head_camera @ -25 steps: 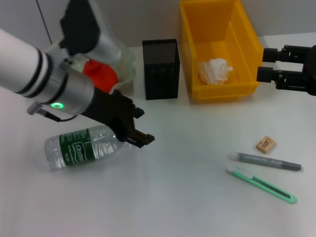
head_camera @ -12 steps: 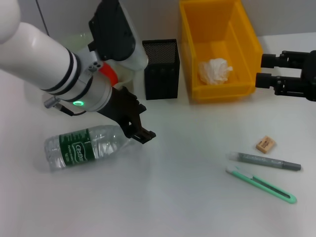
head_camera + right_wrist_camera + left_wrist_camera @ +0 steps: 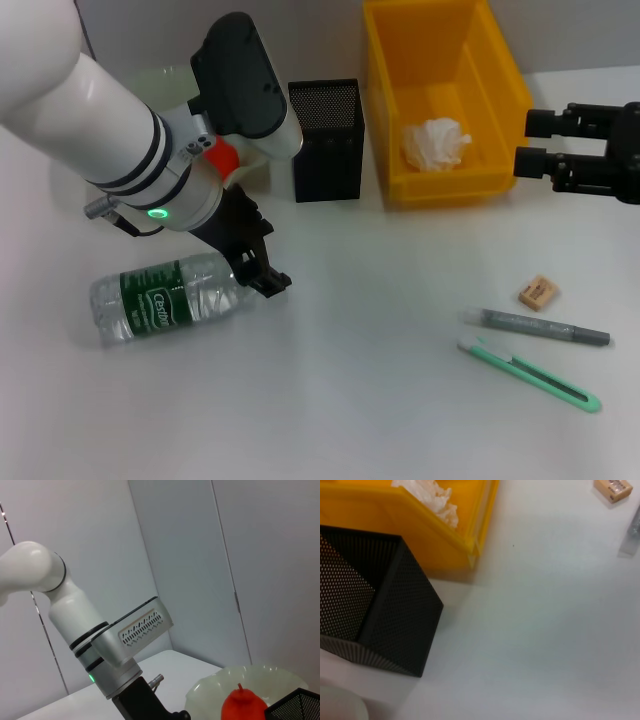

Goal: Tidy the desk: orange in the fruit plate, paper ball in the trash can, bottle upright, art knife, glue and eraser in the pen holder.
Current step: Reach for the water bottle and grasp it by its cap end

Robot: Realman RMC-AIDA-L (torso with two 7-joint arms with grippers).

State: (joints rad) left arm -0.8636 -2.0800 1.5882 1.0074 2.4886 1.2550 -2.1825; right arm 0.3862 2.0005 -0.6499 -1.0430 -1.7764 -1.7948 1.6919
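The clear bottle (image 3: pixel 165 298) with a green label lies on its side at the front left. My left gripper (image 3: pixel 262 262) hangs open just beside its cap end, holding nothing. The orange (image 3: pixel 224 156) sits in the pale fruit plate (image 3: pixel 160 78), mostly hidden behind my left arm; it also shows in the right wrist view as the orange (image 3: pixel 243 705). The paper ball (image 3: pixel 435 143) lies in the yellow trash can (image 3: pixel 505 90). Eraser (image 3: pixel 537 292), grey glue stick (image 3: pixel 535 327) and green art knife (image 3: pixel 530 373) lie at the front right. The black mesh pen holder (image 3: pixel 325 140) stands behind. My right gripper (image 3: pixel 532 142) is open at the far right.
The left wrist view looks down on the pen holder (image 3: pixel 375 610), the trash can's wall (image 3: pixel 420 535), the paper ball (image 3: pixel 427 497) and the eraser (image 3: pixel 615 489). White desk surface lies between the bottle and the stationery.
My left arm has swung in over the plate and its wrist has turned, bringing the gripper back and down beside the bottle's cap. The right gripper dropped slightly.
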